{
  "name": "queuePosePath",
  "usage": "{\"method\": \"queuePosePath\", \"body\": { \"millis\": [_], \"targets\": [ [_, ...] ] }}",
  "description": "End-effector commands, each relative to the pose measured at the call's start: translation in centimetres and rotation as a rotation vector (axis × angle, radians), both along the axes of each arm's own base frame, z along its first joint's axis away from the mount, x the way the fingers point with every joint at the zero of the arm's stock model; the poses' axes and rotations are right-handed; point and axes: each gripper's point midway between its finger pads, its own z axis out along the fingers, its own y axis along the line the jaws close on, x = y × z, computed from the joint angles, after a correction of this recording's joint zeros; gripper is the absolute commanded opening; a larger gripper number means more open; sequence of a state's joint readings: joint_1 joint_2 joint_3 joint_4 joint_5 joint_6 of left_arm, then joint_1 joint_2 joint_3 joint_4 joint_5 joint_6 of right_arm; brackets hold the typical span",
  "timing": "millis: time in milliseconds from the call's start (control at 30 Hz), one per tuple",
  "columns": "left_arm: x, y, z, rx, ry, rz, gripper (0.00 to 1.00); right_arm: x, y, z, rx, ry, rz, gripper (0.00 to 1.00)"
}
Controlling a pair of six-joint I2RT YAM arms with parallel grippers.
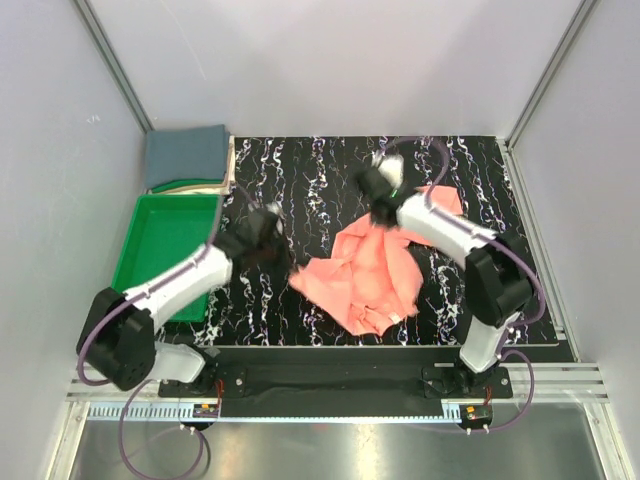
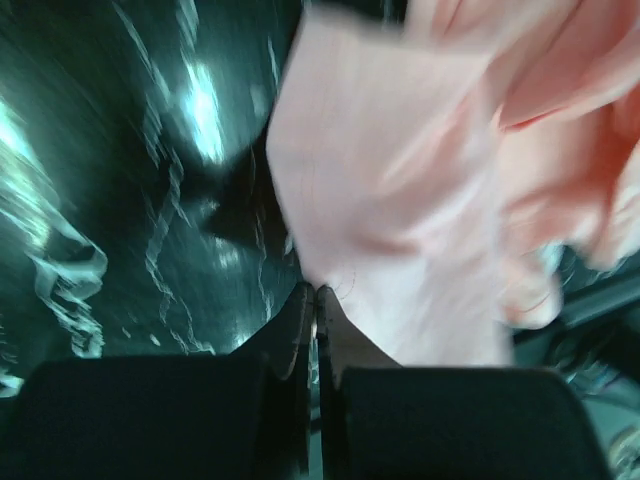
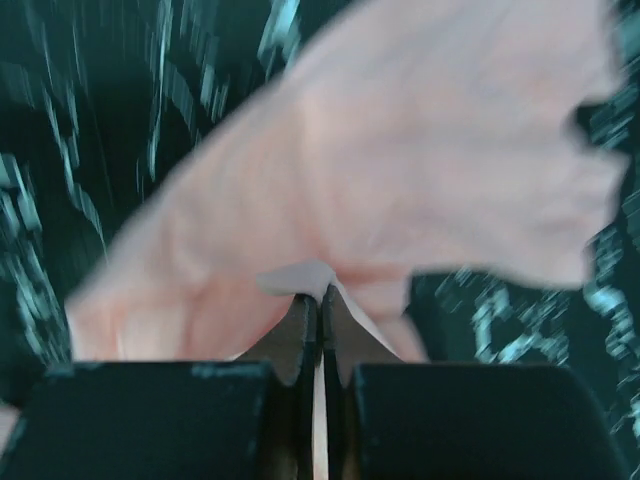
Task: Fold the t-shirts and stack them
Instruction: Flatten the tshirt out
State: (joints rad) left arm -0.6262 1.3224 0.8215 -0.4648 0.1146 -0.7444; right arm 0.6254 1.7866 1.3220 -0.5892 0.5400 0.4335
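The salmon-pink t-shirt lies crumpled in the middle of the black marbled table, partly lifted. My left gripper is shut on its left edge; in the left wrist view the closed gripper pinches the pale cloth. My right gripper is shut on the shirt's far edge; in the right wrist view the gripper pinches the pink cloth. The slate blue-grey t-shirt lies folded at the back left corner, away from both grippers.
A green plastic tray sits at the left edge, beside my left arm. A cream-coloured edge shows under the blue-grey shirt. Grey walls enclose the table on three sides. Bare marbled surface shows at the back.
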Motion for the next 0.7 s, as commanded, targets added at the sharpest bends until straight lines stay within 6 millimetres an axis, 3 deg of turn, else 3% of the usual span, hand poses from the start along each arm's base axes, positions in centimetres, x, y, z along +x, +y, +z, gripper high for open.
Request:
{"method": "queuePosePath", "body": {
  "millis": [0, 33, 67, 100, 167, 200, 233, 267, 333, 367, 433, 467, 500, 533, 567, 600, 667],
  "targets": [
    [7.9, 1.4, 9.3, -0.116, -0.182, 0.078, 0.0, 7.8, -7.7, 13.8, 0.04, -0.285, -0.235, 0.0],
    [11.1, 2.9, 14.5, -0.156, -0.289, 0.14, 0.0, 7.8, -9.4, 15.7, 0.03, -0.287, -0.265, 0.0],
    [11.8, 3.7, 16.5, -0.163, -0.311, 0.163, 0.0, 9.0, -12.2, 20.9, 0.066, -0.389, -0.335, 0.0],
    [13.5, 4.5, 21.4, -0.211, -0.403, 0.19, 0.0, 8.8, -13.6, 22.7, 0.072, -0.408, -0.356, 0.0],
    [14.0, 4.9, 25.1, -0.262, -0.454, 0.2, 0.0, 8.8, -16.3, 25.8, 0.111, -0.465, -0.41, 0.0],
    [14.0, 4.8, 26.6, -0.288, -0.472, 0.196, 0.0, 8.3, -19.1, 27.6, 0.126, -0.498, -0.478, 0.0],
    [13.9, 4.6, 28.4, -0.317, -0.501, 0.193, 0.0, 7.9, -20.1, 28.1, 0.135, -0.506, -0.501, 0.0],
    [13.6, 4.4, 28.9, -0.334, -0.502, 0.184, 0.0, 7.6, -20.8, 28.0, 0.142, -0.501, -0.514, 0.0],
    [12.5, 3.9, 27.9, -0.355, -0.464, 0.158, 0.0, 6.1, -22.4, 28.2, 0.142, -0.509, -0.555, 0.0],
    [12.0, 3.9, 27.2, -0.354, -0.447, 0.153, 0.0, 5.5, -22.8, 26.2, 0.117, -0.463, -0.566, 0.0],
    [10.8, 4.5, 23.9, -0.318, -0.397, 0.157, 0.0, 3.9, -23.4, 25.5, 0.103, -0.455, -0.585, 0.0],
    [10.1, 4.8, 23.5, -0.315, -0.41, 0.158, 0.0, 3.1, -23.4, 22.5, 0.087, -0.388, -0.592, 0.0],
    [9.3, 5.1, 19.9, -0.284, -0.346, 0.165, 0.0, 2.1, -23.4, 22.1, 0.096, -0.386, -0.597, 0.0],
    [8.7, 5.3, 18.6, -0.273, -0.334, 0.159, 0.0, 1.6, -23.3, 20.9, 0.101, -0.363, -0.594, 0.0],
    [7.9, 5.5, 17.9, -0.272, -0.338, 0.154, 0.0, 0.7, -22.7, 17.7, 0.105, -0.286, -0.575, 0.0],
    [6.7, 5.8, 14.3, -0.237, -0.272, 0.15, 0.0, -0.2, -22.6, 17.2, 0.12, -0.282, -0.583, 0.0],
    [5.6, 6.6, 12.1, -0.203, -0.25, 0.159, 0.0, -2.1, -22.9, 14.1, 0.116, -0.216, -0.604, 0.0]
  ]
}}
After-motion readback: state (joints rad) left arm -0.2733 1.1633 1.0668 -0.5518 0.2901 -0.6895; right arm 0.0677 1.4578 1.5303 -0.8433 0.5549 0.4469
